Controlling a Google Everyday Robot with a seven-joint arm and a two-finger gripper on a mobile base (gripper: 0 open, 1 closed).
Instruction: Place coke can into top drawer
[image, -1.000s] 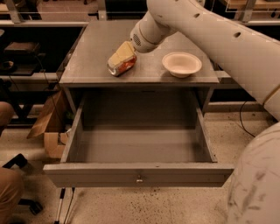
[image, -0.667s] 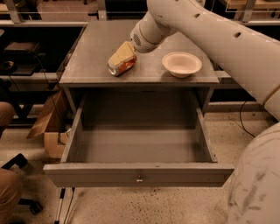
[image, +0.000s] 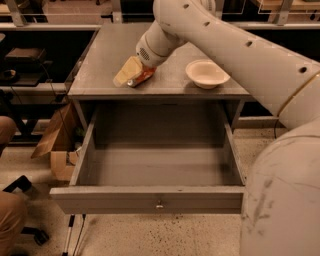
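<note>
Moved: wrist and gripper (image: 129, 77) have slid slightly toward the lower left; bowl and drawer lie as before.
Counter (image: 100, 65): flat, matte grey slab across the upper middle.
Gripper: upper centre-left, low over the counter, blunt beige fingers open over the coke can.
Coke can (image: 144, 75): red-orange cylinder with a silver end, tilted, beneath the fingers, on the counter.
Top drawer (image: 150, 200): lower centre, pulled open; deep grey box, flat front panel, small metal knob.
Bowl (image: 207, 74): round, smooth, beige, right of the can, apart from it.
</note>
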